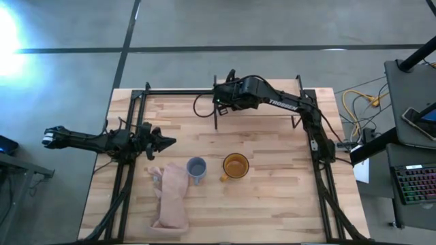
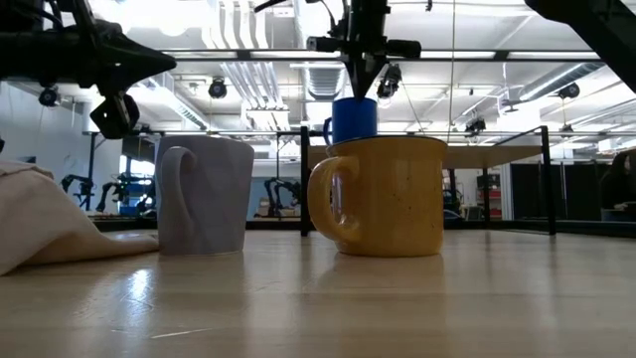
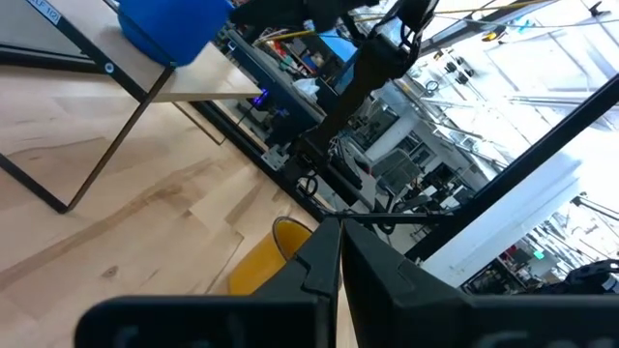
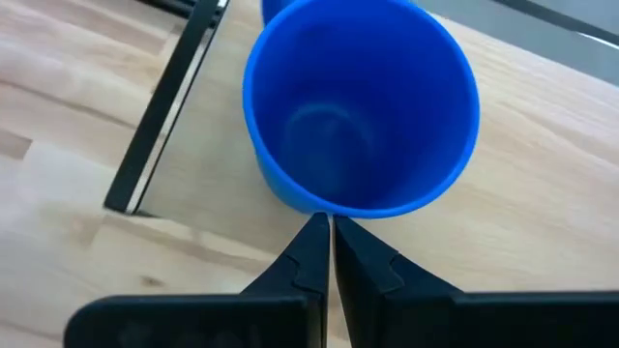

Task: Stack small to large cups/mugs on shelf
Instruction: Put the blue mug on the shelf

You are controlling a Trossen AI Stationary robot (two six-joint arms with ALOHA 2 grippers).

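While the small blue mug (image 4: 360, 106) stands upright on the shelf (image 4: 522, 203), the other two mugs are not yet moved. In the right wrist view the mug's mouth is open to the camera and it is empty inside. The right gripper (image 4: 324, 253) is just at its rim; the two fingers are pressed together with almost no gap, and they pinch the near wall of the mug or only touch it — I cannot tell which. In the low view the mug shows above the yellow mug, with the gripper coming down on it from above.

The grey-blue mug (image 1: 196, 168) and the yellow mug (image 1: 236, 165) stand side by side, near but apart, on the tabletop (image 1: 272, 204) in front of the shelf. Both are upright. A pinkish cloth (image 1: 172, 197) lies just beside the grey-blue mug.

The left gripper (image 1: 163, 142) waits high over the left side of the table, its fingers brought together and holding nothing.

In my judgement the step in hand is the placing of the smallest mug on the shelf, which looks nearly complete. The next move calls for the right gripper to let go and rise straight up without tipping the mug. After this the grey-blue mug should probably be taken, by its rim or handle.
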